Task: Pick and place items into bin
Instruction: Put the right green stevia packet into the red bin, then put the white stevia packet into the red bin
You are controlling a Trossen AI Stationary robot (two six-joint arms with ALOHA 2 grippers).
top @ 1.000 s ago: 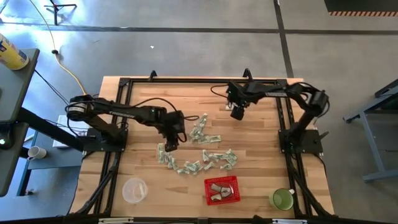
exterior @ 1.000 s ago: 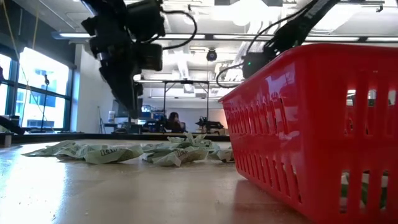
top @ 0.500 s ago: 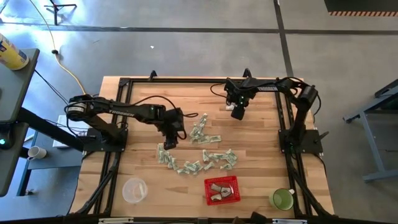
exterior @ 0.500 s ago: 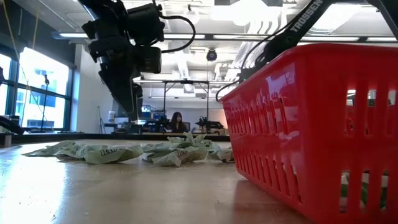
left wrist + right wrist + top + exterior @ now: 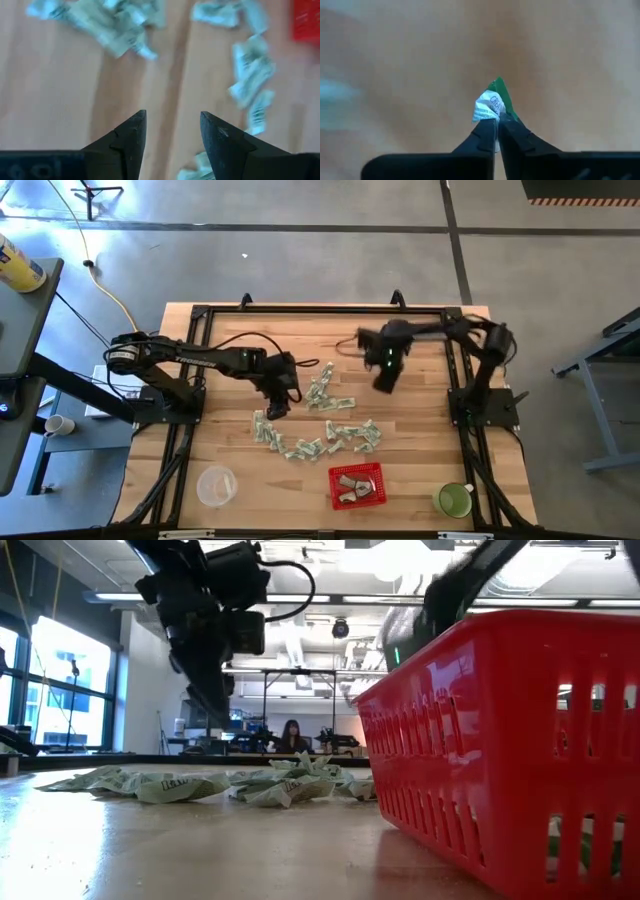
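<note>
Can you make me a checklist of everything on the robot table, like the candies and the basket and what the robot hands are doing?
Surface: wooden table, bare planks around the pile.
Job's things: wrapped green-and-white candies scattered mid-table; red basket near the front edge, a few pieces already inside.
Clutter: clear round container front left; green cup front right.
Grippers: left gripper open, hovering over the left side of the pile, holding nothing. Right gripper shut on one candy, above the back right of the table.
Cables: black cables run along both arms; a yellow cord lies on the floor to the left.
Surroundings: grey floor; a person sits far behind the table.
</note>
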